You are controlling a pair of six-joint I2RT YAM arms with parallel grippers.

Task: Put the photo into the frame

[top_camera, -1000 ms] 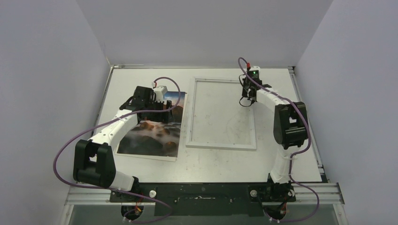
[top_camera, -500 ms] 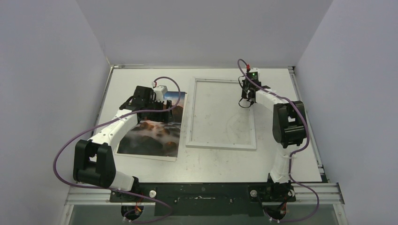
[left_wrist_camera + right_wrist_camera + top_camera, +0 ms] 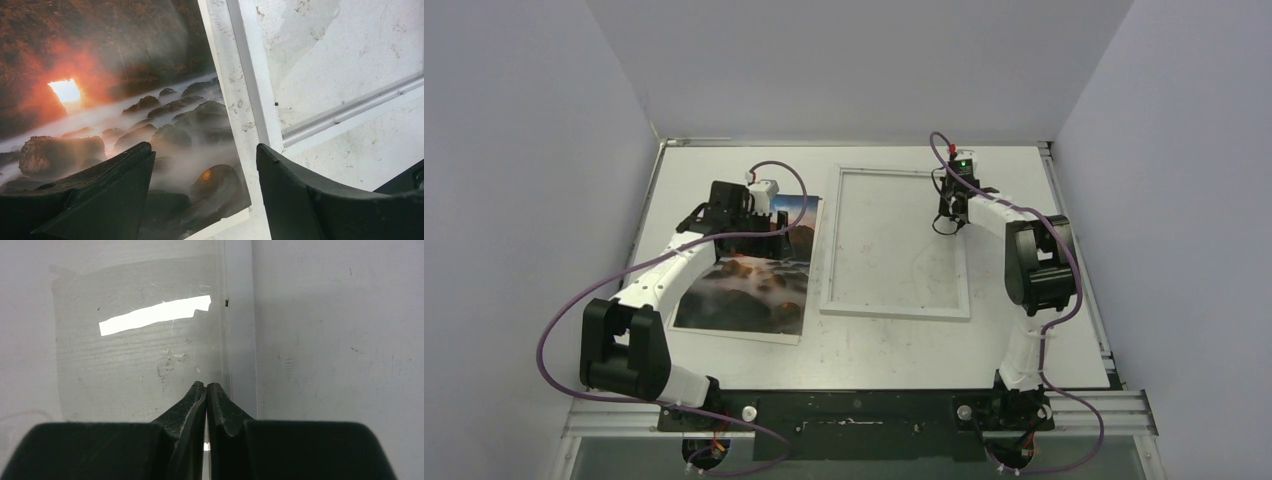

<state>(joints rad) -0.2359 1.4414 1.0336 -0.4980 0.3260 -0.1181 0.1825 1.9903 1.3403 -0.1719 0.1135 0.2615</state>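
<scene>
The photo (image 3: 749, 285) lies flat on the left half of the tabletop (image 3: 874, 350), its long right edge just beside the left rail of the frame (image 3: 896, 311), which lies flat in the middle, nearer the far edge. The left gripper (image 3: 767, 228) hangs over the photo's far end with its jaws spread wide and nothing between them. In the left wrist view one finger sits over the print (image 3: 100, 75) and the other over the bare strip beside the frame rail (image 3: 250, 100). The right gripper (image 3: 206, 385) is closed with nothing between its tips, and these point down at the frame's right side near its far right corner. Whether they press on it cannot be told. The step in hand looks like taking up the photo by the edge next to the frame. To do it well, the left arm should come down low and flat so one finger can slip under the thin glossy sheet. It should pinch near the margin without creasing, and lift only enough to slide the print sideways over the rail. The right tips would best keep the frame from shifting. No brand, label or writing can be read; the bright streak on the pane bears no letters.
</scene>
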